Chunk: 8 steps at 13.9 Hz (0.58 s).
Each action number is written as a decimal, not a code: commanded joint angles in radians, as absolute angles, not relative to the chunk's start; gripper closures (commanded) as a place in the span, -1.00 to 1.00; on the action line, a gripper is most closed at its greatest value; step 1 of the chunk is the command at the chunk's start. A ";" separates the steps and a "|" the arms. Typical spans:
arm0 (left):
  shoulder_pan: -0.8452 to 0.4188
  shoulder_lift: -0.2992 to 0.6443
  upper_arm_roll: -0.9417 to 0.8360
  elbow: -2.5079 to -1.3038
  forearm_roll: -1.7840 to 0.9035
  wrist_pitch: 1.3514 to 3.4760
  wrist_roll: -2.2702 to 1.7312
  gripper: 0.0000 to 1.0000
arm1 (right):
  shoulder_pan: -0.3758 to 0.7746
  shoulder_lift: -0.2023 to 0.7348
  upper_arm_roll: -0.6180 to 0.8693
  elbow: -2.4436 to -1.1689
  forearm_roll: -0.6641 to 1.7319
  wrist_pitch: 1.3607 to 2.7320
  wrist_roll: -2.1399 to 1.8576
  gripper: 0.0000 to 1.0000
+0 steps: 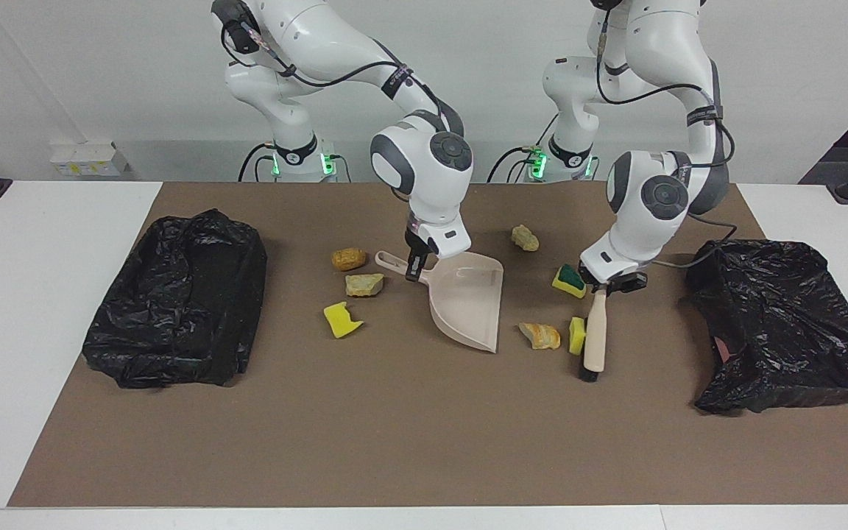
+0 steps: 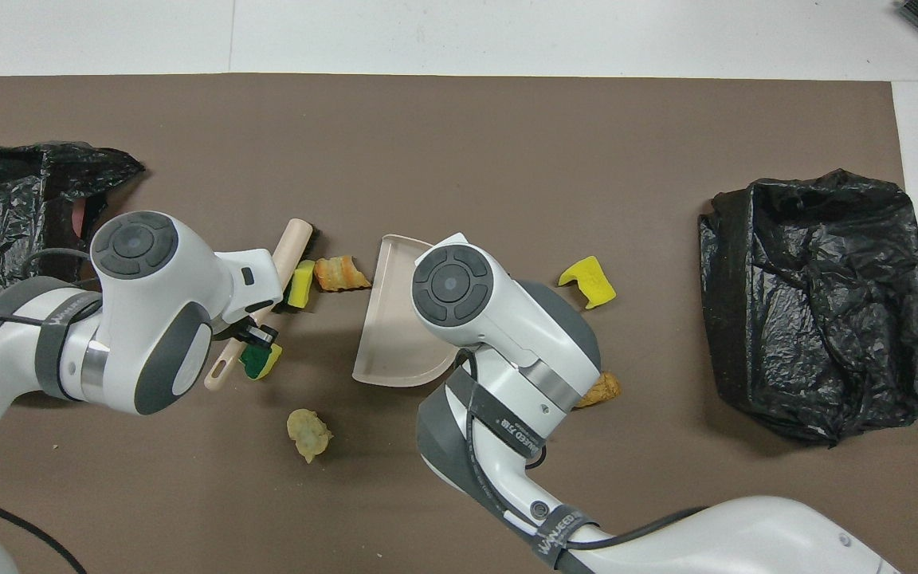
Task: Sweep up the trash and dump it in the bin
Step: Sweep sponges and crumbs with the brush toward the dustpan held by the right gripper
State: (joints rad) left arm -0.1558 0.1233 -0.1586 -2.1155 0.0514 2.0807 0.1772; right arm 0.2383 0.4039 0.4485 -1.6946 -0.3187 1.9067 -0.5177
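Note:
My right gripper [image 1: 416, 269] is shut on the handle of the beige dustpan [image 1: 468, 298], which rests on the brown mat; in the overhead view my hand covers part of the dustpan [image 2: 395, 335]. My left gripper [image 1: 602, 287] is shut on the handle of the brush [image 1: 595, 335], whose black bristles touch the mat [image 2: 293, 239]. Trash lies scattered. A yellow sponge bit [image 1: 577, 335] and an orange chunk [image 1: 540, 335] lie between brush and dustpan. A green-backed sponge [image 1: 568, 280] is beside my left gripper. A tan chunk [image 1: 525, 238] lies nearer the robots. Toward the right arm's end lie an orange chunk [image 1: 349, 258], a tan chunk [image 1: 364, 284] and a yellow sponge [image 1: 341, 320].
A bin lined with a black bag [image 1: 174, 294] stands at the right arm's end of the mat. A second black bag [image 1: 785, 324] lies at the left arm's end, close to the brush. The brown mat [image 1: 409, 434] covers the white table.

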 commanded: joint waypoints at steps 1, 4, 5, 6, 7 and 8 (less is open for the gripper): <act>-0.175 0.069 -0.224 -2.166 -0.007 2.050 0.163 1.00 | 0.209 0.385 0.459 -1.758 -0.345 1.931 -0.488 1.00; -0.175 0.063 -0.337 -2.154 -0.063 2.034 0.045 1.00 | 0.202 0.374 0.459 -1.793 -0.344 1.959 -0.488 1.00; -0.175 0.054 -0.345 -2.145 -0.108 2.020 0.029 1.00 | 0.202 0.374 0.459 -1.799 -0.344 1.959 -0.488 1.00; -0.175 0.034 -0.345 -2.128 -0.170 1.994 0.028 1.00 | 0.202 0.374 0.459 -1.798 -0.344 1.960 -0.488 1.00; -0.175 0.016 -0.338 -2.108 -0.217 1.955 0.025 1.00 | 0.201 0.376 0.459 -1.798 -0.342 1.960 -0.488 1.00; -0.164 -0.006 -0.333 -2.102 -0.233 1.916 0.000 1.00 | 0.201 0.376 0.459 -1.798 -0.342 1.963 -0.489 1.00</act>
